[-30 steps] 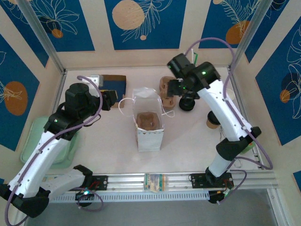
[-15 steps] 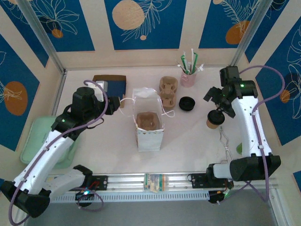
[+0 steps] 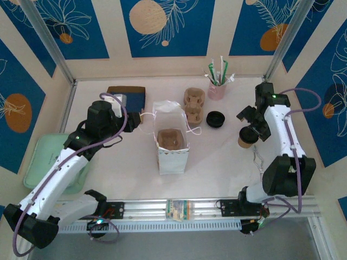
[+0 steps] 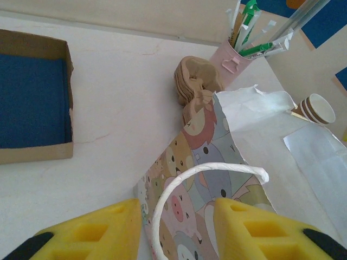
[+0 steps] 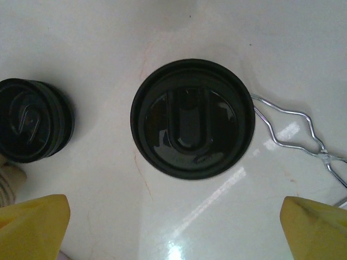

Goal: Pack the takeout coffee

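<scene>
Swinging over from the far middle, the right arm is now reaching along the right side of the table [image 3: 217,162], and its right hand [image 3: 250,130] is hanging right above the takeout coffee [image 3: 245,142]. Its yellow fingers [image 5: 32,227] are standing wide apart, wider than before, and they are not touching the cup. The left arm is sitting a little closer to the bag than it was.

At the near left, a green tray [image 3: 40,157] is lying partly under the left arm. In the near middle, the white paper bag [image 3: 172,157] is standing up and open, with a brown holder [image 3: 171,138] sitting inside it. At the near right, a bent metal wire tool [image 3: 259,160] is lying just beside the coffee.

The takeout coffee is standing on the right side of the table, well apart from the bag, with its round black lid [image 5: 192,118] on.

The left hand [image 3: 132,118] is waiting at the left side of the bag. Its fingers [image 4: 87,233] are standing apart with the white handle loop [image 4: 206,170] between them, not squeezing it.

Farther back, a stack of black lids [image 3: 215,118] is sitting between the bag and the coffee. Brown cup holders [image 3: 194,103] are piling up just behind the bag. A blue box [image 3: 128,97] is lying at the far left, and a pink cup [image 3: 217,91] with straws is standing at the far right.
</scene>
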Robot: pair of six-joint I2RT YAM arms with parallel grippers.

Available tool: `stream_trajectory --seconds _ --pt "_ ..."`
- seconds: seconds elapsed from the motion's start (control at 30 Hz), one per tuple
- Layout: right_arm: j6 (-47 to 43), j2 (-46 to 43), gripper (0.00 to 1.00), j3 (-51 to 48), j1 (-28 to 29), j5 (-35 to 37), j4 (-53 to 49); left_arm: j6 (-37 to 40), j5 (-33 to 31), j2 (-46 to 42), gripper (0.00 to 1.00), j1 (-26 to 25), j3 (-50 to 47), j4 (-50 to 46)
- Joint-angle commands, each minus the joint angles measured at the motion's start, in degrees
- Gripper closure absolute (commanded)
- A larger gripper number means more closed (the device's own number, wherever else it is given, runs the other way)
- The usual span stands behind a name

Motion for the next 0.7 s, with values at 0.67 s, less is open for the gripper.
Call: stream_trajectory --seconds 0.67 --pt "-2.52 8.49 0.01 -3.88 -0.87 -0.59 3.19 -0.36 0.64 -1.67 0.59 1.45 -1.47 0.05"
